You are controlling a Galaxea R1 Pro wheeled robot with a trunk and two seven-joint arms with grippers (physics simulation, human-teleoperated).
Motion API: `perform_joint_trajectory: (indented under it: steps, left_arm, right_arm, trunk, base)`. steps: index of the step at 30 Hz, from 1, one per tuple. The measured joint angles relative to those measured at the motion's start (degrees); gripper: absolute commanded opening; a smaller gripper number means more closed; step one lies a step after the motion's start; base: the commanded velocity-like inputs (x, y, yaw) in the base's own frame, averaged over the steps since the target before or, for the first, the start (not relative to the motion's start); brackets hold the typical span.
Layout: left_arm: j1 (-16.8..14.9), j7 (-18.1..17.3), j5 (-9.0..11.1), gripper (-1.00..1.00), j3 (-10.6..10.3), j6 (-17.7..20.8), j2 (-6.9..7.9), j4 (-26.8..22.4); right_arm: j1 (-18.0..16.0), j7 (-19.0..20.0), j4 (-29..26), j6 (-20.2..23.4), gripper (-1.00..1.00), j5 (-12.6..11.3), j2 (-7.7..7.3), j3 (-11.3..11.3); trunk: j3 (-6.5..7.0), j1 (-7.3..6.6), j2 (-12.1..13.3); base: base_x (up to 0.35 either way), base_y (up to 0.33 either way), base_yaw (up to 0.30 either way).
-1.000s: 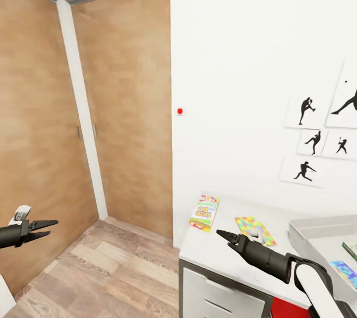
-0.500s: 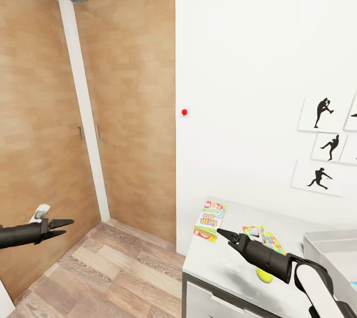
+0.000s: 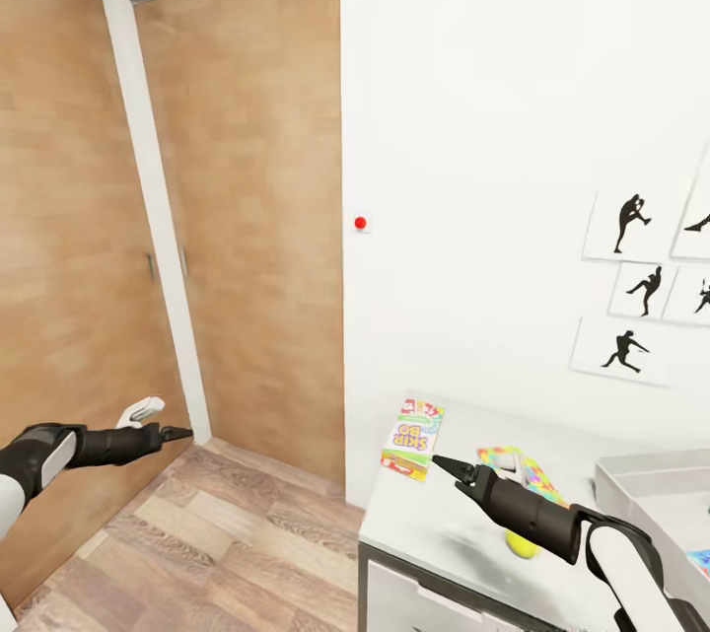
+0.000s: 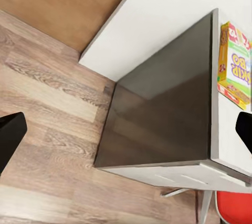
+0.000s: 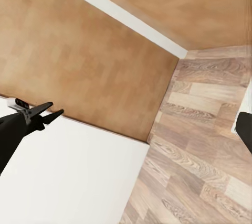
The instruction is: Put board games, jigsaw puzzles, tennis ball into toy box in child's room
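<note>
I stood at the left end of the bench (image 3: 434, 524), facing the white wall and the wooden wardrobe doors (image 3: 247, 218) to my left. My right pincer (image 3: 446, 465) reached over the near edge of the bench top, its fingers wide open and holding nothing. My left pincer (image 3: 177, 433) hung out over the wood-plank floor (image 3: 217, 543), well left of the bench; from my head its tips looked close together, yet in its own wrist view the two fingertips sat far apart at the frame's edges, so I cannot tell how wide it was. It gripped nothing.

The yellow-green Skip-Bo game box (image 3: 412, 437) lay flat at the far left corner of the bench, close to the wall. A jigsaw puzzle (image 3: 523, 474) lay flat to its right, partly behind my right forearm. The tennis ball (image 3: 520, 544) rested on the bench just beside that arm. The grey toy box (image 3: 641, 484) sat at the right, with something colourful inside at the frame's edge.
</note>
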Motion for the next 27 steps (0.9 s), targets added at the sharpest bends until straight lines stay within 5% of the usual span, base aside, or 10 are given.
perform_joint_trajectory:
  steps: [11, 27]
  left_arm:
    - [0.07, -4.05, 0.02, 1.0, 0.1, -0.08, 2.33, 0.05]
    - [0.09, -4.5, 0.09, 1.0, 0.05, -0.08, 2.56, 0.05]
  right_arm:
    - [0.0, 0.0, 0.14, -0.09, 1.0, 0.0, 0.01, -0.13]
    - [0.0, 0.27, 0.26, -3.81, 1.0, 0.1, -0.07, 0.28]
  trunk:
    - [0.0, -0.02, -0.01]
    - [0.0, -0.01, 0.0]
  base:
    - [0.196, 0.205, -0.273]
    - [0.259, 0.141, -0.128]
